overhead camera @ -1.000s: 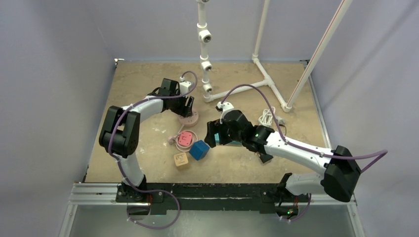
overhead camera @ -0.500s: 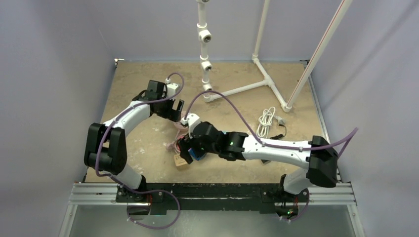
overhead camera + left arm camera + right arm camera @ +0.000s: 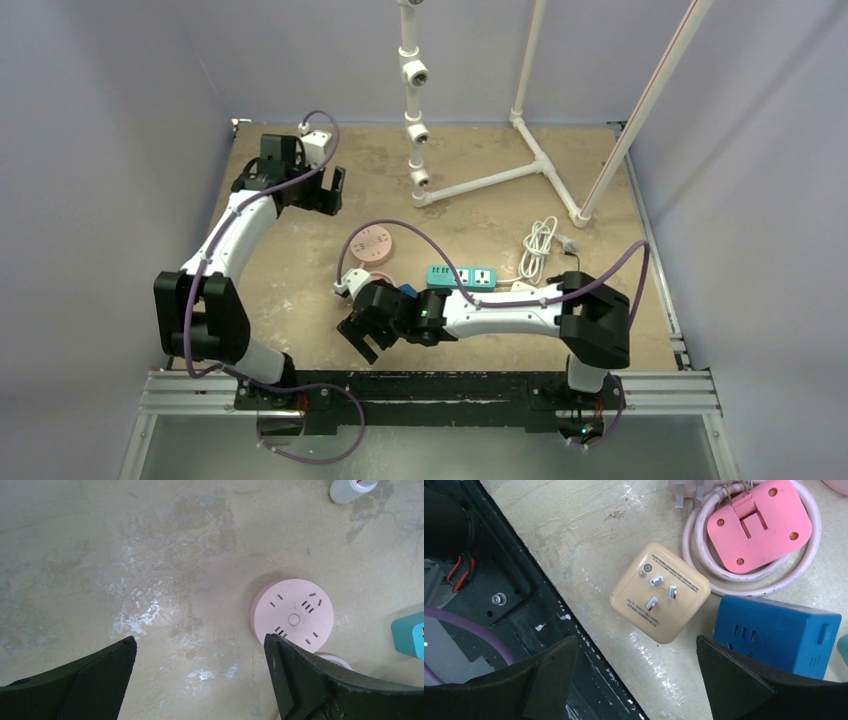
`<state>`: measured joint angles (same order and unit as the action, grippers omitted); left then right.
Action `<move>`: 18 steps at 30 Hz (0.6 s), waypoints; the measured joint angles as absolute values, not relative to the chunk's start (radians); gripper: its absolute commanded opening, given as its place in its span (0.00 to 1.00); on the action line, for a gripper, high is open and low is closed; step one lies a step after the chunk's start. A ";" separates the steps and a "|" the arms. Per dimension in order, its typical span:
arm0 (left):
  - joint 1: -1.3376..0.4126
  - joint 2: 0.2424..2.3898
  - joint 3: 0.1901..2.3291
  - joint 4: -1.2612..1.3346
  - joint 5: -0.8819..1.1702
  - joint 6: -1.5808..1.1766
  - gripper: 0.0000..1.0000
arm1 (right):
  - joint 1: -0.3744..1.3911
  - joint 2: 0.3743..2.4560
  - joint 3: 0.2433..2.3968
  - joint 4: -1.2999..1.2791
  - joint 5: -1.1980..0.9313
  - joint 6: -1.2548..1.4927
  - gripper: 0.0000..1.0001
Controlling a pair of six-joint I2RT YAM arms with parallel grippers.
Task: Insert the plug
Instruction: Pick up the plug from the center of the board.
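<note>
As its arm (image 3: pixel 500 300) reaches left, right tool (image 3: pixel 634 642) overhangs plug (image 3: pixel 660 599).

This looks like a robot lab, a small test booth and not a home. Two robot arms (image 3: pixel 500 305) are bolted to a metal rail (image 3: pixel 450 392) just on the near side of the right claw (image 3: pixel 362 340). Plain pale walls (image 3: pixel 100 150) stand close around the worn brown desk (image 3: pixel 300 290), and purple cables (image 3: pixel 420 235) loop along the arms. Well past the right claw, at the far end of the desk, stands a frame of white plastic pipes (image 3: pixel 530 150) like the ones people build for tests.
</note>
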<state>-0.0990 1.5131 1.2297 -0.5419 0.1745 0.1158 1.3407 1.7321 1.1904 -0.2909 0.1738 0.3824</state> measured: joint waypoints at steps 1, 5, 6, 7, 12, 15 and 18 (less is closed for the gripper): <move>-0.090 1.511 1.236 -0.543 0.175 0.116 0.99 | 1.341 1.744 1.198 -0.291 0.175 0.377 0.88; -0.067 1.494 1.243 -0.546 0.175 0.117 0.99 | 1.341 1.802 1.235 -0.280 0.193 0.363 0.86; -0.064 1.491 1.243 -0.549 0.174 0.117 0.99 | 1.341 1.818 1.241 -0.276 0.195 0.359 0.86; -0.061 1.488 1.244 -0.550 0.175 0.118 0.99 | 1.341 1.834 1.246 -0.273 0.198 0.356 0.85; -0.052 1.487 1.249 -0.565 0.178 0.126 0.99 | 1.341 1.903 1.266 -0.268 0.227 0.348 0.85; -0.051 1.487 1.255 -0.570 0.187 0.135 0.99 | 1.341 1.920 1.266 -0.267 0.245 0.344 0.64; -0.051 1.487 1.268 -0.584 0.213 0.153 0.99 | 1.341 1.918 1.266 -0.257 0.257 0.344 0.48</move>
<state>-0.0505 1.4872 1.2682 -0.5838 0.2127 0.1528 1.3407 1.9179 1.2659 -0.2573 0.2565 0.3439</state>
